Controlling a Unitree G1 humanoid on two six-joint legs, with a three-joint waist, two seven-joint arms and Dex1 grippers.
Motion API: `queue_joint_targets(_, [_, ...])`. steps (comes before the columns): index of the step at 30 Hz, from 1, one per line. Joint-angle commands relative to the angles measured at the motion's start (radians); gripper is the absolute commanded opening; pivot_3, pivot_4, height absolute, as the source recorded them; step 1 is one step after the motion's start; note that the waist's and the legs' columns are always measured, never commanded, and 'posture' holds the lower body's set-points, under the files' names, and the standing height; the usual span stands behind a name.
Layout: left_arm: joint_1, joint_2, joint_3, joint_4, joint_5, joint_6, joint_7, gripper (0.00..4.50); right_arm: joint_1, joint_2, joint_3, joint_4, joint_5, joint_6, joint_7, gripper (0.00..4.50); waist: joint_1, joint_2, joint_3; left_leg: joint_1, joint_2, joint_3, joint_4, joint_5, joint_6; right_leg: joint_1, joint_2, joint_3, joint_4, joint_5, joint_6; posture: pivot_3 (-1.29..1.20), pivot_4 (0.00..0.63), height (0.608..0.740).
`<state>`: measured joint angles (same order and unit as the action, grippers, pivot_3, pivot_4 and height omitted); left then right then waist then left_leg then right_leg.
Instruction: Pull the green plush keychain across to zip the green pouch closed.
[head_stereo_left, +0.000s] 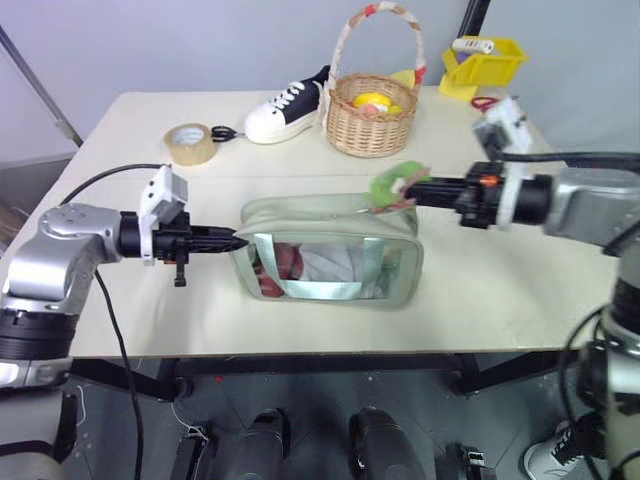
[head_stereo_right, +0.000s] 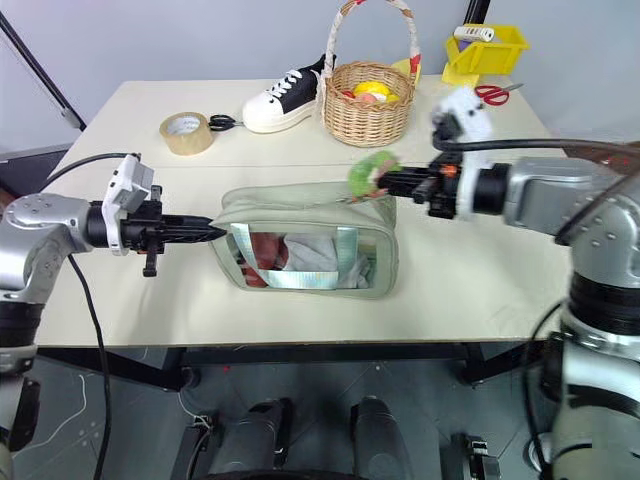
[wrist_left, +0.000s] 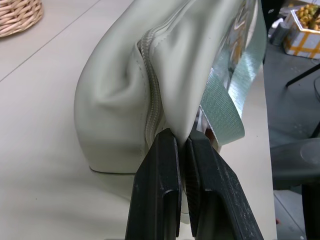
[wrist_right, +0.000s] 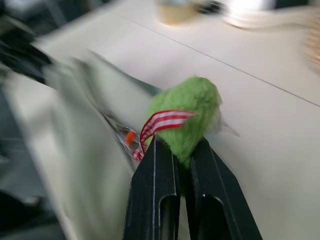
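Note:
The green pouch (head_stereo_left: 330, 250) lies in the middle of the table, its clear window facing me. My left gripper (head_stereo_left: 236, 240) is shut on the pouch's left end, pinching the fabric beside the zipper (wrist_left: 152, 107). The green plush keychain (head_stereo_left: 393, 183), a fuzzy lime ball with a red-and-white striped ribbon (wrist_right: 167, 121), sits at the pouch's top right corner. My right gripper (head_stereo_left: 412, 192) is shut on the keychain (wrist_right: 187, 112), reaching in from the right.
Behind the pouch stand a wicker basket (head_stereo_left: 372, 112) holding a yellow object, a black-and-white sneaker (head_stereo_left: 285, 108) and a roll of tape (head_stereo_left: 189, 143). A yellow bin (head_stereo_left: 484, 62) and red scissors (head_stereo_left: 487, 102) sit at the back right corner.

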<state>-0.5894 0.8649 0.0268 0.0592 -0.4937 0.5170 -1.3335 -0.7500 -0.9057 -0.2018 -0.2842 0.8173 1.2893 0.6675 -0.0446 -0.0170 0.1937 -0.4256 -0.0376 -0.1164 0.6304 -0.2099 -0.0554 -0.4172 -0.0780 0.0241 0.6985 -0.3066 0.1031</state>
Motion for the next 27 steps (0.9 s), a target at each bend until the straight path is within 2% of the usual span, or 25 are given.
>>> queue_joint_targets(1, [0.031, 0.029, 0.021, 0.004, 0.014, 0.014, 0.017, 0.0, 0.16, -0.179, 0.023, 0.055, -0.181, -0.18, 0.062, 0.11, 0.002, 0.0, 0.0, 0.0, 0.0, 0.0, 0.0, 0.0, 0.0, 0.001, 0.0, -0.001, -0.001, 0.0, 0.0, 0.0, 0.15, 0.695])
queue_joint_targets(7, [0.044, 0.036, 0.031, -0.009, 0.004, 0.023, 0.035, 0.0, 0.348, -0.316, -0.023, 0.152, -0.317, -0.347, 0.094, 0.11, -0.004, 0.003, 0.0, 0.005, 0.001, 0.002, 0.0, -0.001, 0.001, 0.004, 0.001, 0.001, -0.002, 0.0, 0.0, 0.0, 0.15, 0.695])
queue_joint_targets(10, [0.047, 0.039, 0.03, -0.01, -0.001, 0.023, 0.04, 0.0, 0.456, -0.336, 0.008, 0.089, -0.351, -0.41, 0.109, 0.11, 0.003, 0.003, 0.0, 0.005, 0.001, 0.0, 0.0, -0.001, 0.001, 0.006, 0.0, 0.0, -0.004, 0.0, 0.0, 0.0, 0.15, 0.695])
queue_joint_targets(12, [0.045, 0.038, 0.028, -0.011, -0.005, 0.025, 0.044, 0.0, 0.51, -0.325, 0.091, 0.012, -0.391, -0.449, 0.099, 0.11, 0.004, 0.003, 0.0, 0.005, 0.001, 0.0, 0.0, -0.001, 0.001, 0.008, 0.0, -0.001, -0.007, 0.0, 0.0, 0.0, 0.15, 0.695])
queue_joint_targets(18, [0.046, 0.035, 0.029, -0.022, -0.014, 0.035, 0.055, 0.0, 0.509, -0.245, 0.319, -0.029, -0.552, -0.497, 0.043, 0.11, 0.0, 0.003, 0.0, 0.006, 0.001, 0.0, -0.001, -0.001, 0.001, 0.01, 0.0, 0.0, -0.01, 0.0, 0.0, 0.0, 0.15, 0.695])
queue_joint_targets(27, [0.065, 0.04, 0.046, -0.044, -0.03, 0.054, 0.072, 0.0, 0.482, -0.183, 0.48, -0.031, -0.719, -0.514, 0.045, 0.11, 0.0, 0.002, 0.0, 0.011, 0.002, 0.0, -0.002, -0.001, 0.001, 0.014, 0.0, 0.0, -0.011, 0.0, 0.0, 0.0, 0.15, 0.695])
